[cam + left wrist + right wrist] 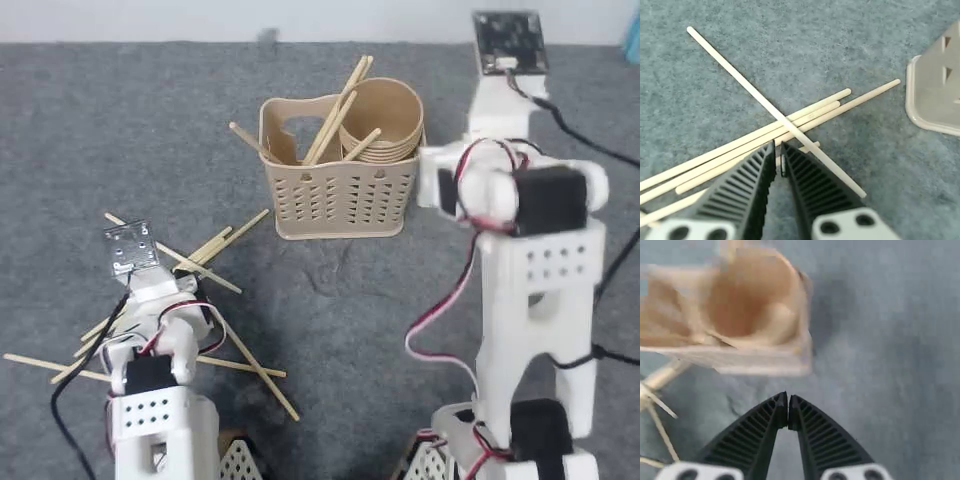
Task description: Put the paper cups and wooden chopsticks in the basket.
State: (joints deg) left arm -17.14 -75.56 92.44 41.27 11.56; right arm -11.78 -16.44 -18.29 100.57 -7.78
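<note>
The loose wooden chopsticks (815,111) lie crossed and scattered toward the near left corner of the grey-covered table (400,300). They look light, stiff and thin, likely to roll or pivot, so I judge a pinch near one stick's middle, away from the crossing, is safest. My left gripper (778,150) is pressed closed with nothing between the fingers, its tips at the bundle. The basket (340,200) stands toward the middle of the far edge and holds the paper cups (385,120) and several slanting sticks (335,115), which could block a drop. My right gripper (788,407), closed and empty too, hangs just short of the basket's cup end.
</note>
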